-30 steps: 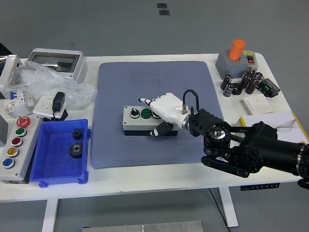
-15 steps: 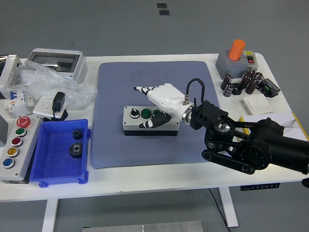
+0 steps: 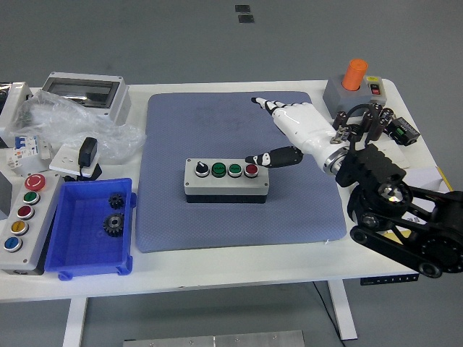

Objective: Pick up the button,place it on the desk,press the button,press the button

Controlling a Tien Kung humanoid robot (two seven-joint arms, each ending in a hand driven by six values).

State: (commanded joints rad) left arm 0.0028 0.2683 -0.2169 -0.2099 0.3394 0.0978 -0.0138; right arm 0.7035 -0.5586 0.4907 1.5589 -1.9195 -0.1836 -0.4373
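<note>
Up and away goes the right hand (image 3: 300,130): a moment ago it lay over the button box (image 3: 226,181) and hid the red button, and now it hangs above the blue mat (image 3: 235,217), off to the right of the box. Its fingers (image 3: 269,105) are spread out and hold nothing. The thumb tip points toward the red button (image 3: 251,170) but sits just beside it, not on it.

The button box lies flat in the middle of the mat on the table (image 3: 217,271). All four buttons face up, so they are easy to push from above. The box looks set down already, so the picking and placing part seems done. I think the hand is between presses, or done with them, but I cannot tell which.

The left hand is not in the picture.

On the left sit a blue tray (image 3: 90,231) with two small gears and another button panel (image 3: 22,213). They are well apart from the box, so they should not get in the way.
</note>
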